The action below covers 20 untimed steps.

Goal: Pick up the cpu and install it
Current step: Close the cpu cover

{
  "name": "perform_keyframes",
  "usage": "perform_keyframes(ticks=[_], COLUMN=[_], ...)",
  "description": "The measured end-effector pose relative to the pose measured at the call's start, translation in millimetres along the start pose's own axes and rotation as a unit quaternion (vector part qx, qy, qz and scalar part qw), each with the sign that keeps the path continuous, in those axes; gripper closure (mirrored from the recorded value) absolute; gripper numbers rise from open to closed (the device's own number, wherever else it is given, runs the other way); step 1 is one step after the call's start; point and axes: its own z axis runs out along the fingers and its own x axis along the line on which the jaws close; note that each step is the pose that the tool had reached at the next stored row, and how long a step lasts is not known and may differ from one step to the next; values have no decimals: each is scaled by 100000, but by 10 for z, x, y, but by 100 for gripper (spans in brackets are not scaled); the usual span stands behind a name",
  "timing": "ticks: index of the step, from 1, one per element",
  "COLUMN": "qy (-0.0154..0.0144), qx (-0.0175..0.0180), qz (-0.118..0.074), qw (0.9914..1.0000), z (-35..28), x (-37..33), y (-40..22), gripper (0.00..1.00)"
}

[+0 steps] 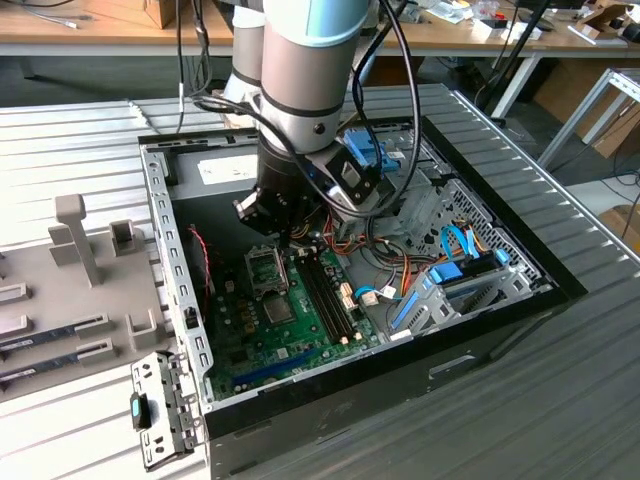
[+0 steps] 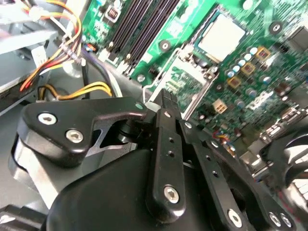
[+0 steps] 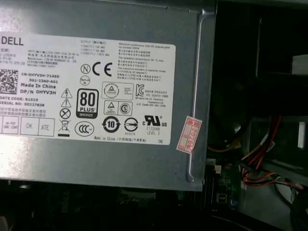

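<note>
Looking across the views, we are finding the gripper (image 1: 272, 222) hanging inside the open computer case (image 1: 560, 285), low over the motherboard (image 1: 240, 345) and just beside the metal-framed socket (image 1: 264, 266). In the second wrist view we are seeing what the exterior view is hiding under the arm: the gripper (image 2: 174, 108) with its black fingers (image 2: 166, 144) drawn close together and nothing showing between them. The socket's opened metal frame is lying just past the fingertips. The cpu (image 2: 222, 36) is lying flat in the socket on the far side of the frame from the gripper, touching nothing of it. In the exterior view we are making it out as a small grey square (image 1: 278, 308). The first wrist view is giving us the labelled side of the grey power-supply box (image 3: 192, 72) with red and orange cables (image 3: 260, 154) past its edge. Around the socket, the black memory slots (image 1: 325, 290) are running close alongside it, with cable bundles (image 1: 385, 255) crowding beyond them. The board beyond the cpu is lying open up to the case wall.
</note>
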Motion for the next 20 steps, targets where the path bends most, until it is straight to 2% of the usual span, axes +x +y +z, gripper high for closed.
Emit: perform_keyframes(ticks=[3, 8, 11, 13, 15, 16, 18, 20], qy=[-7, 26, 31, 30, 27, 31, 37, 46], qx=[-11, -2, 11, 13, 28, 76, 163, 335], qz=[-1, -3, 0, -11, 5, -6, -17, -25], qw=[100000, 100000, 100000, 100000, 100000, 100000, 100000, 99999], z=[50, 155, 196, 217, 222, 226, 232, 254], x=[4, 8, 15, 49, 83, 121, 155, 186], y=[-47, -73, -88, -152, -191, -224, -265, -336], gripper=[89, 89, 89, 89, 89, 89, 89, 89])
